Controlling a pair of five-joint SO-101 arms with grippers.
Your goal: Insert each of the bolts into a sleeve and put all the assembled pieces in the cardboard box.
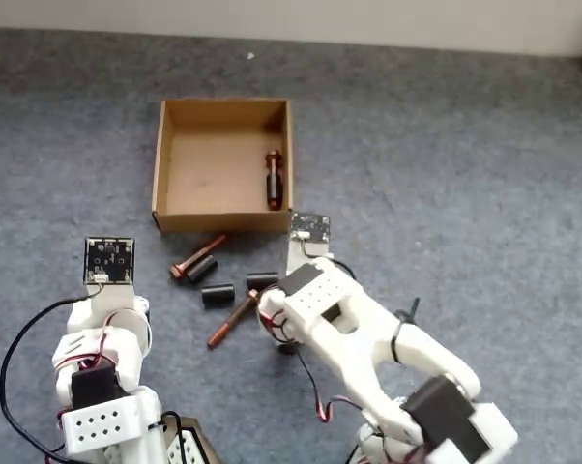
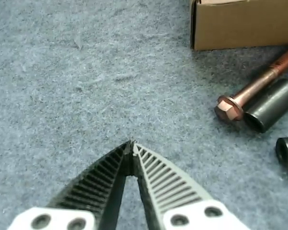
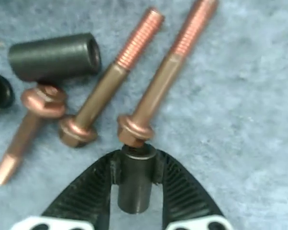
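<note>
My right gripper is shut on a black sleeve just above the grey carpet. A copper bolt lies ahead of it, its head touching the sleeve's open end and its thread pointing away. Two more bolts and a loose sleeve lie beside it. My left gripper is shut and empty over bare carpet, apart from a bolt and a sleeve. The cardboard box holds one assembled piece. The right arm stands just in front of the box.
Loose sleeves and bolts lie between the two arms, in front of the box. The left arm stands at the lower left. Open carpet stretches to the right of the box.
</note>
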